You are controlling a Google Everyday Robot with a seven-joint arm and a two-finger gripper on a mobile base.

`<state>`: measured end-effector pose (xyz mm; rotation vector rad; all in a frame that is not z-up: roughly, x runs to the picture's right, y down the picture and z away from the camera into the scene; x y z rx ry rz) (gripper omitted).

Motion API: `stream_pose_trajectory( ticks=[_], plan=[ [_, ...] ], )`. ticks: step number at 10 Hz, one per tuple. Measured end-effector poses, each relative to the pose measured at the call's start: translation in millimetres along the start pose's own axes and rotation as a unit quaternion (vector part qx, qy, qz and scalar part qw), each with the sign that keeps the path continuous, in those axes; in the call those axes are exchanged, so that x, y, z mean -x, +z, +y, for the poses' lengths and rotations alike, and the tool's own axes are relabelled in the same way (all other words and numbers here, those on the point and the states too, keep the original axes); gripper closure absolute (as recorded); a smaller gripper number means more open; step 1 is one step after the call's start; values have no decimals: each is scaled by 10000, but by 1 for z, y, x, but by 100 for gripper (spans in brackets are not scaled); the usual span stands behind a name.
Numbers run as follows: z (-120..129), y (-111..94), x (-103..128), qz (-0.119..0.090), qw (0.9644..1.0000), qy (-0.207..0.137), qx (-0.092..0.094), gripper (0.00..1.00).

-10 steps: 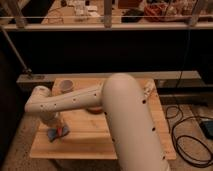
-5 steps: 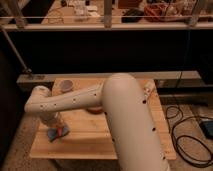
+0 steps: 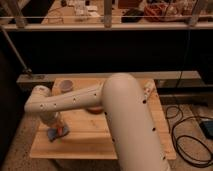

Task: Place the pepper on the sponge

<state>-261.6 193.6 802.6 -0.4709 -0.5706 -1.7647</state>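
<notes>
My blue-grey gripper is near the left front of the wooden table (image 3: 85, 142). The orange-red pepper (image 3: 61, 130) is between my gripper's fingers. My gripper (image 3: 52, 122) hangs at the end of the big white arm (image 3: 100, 100) that reaches in from the right. The gripper shows below the arm's wrist.
A small pale cup (image 3: 65, 87) stands at the table's back left. A dark red plate (image 3: 95, 109) peeks out under the arm at mid-table. A white object (image 3: 148, 90) sits at the back right. Cables (image 3: 187, 132) lie on the floor to the right.
</notes>
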Motion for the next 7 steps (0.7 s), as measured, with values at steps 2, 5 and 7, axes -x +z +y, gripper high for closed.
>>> stream_pose_trajectory(
  ticks=[2, 5, 7],
  plan=[
    [0, 0, 0, 0, 10000, -37, 3, 90],
    [0, 1, -1, -1, 10000, -96, 9, 90],
    [0, 0, -2, 1, 9999, -146, 12, 90]
  ],
)
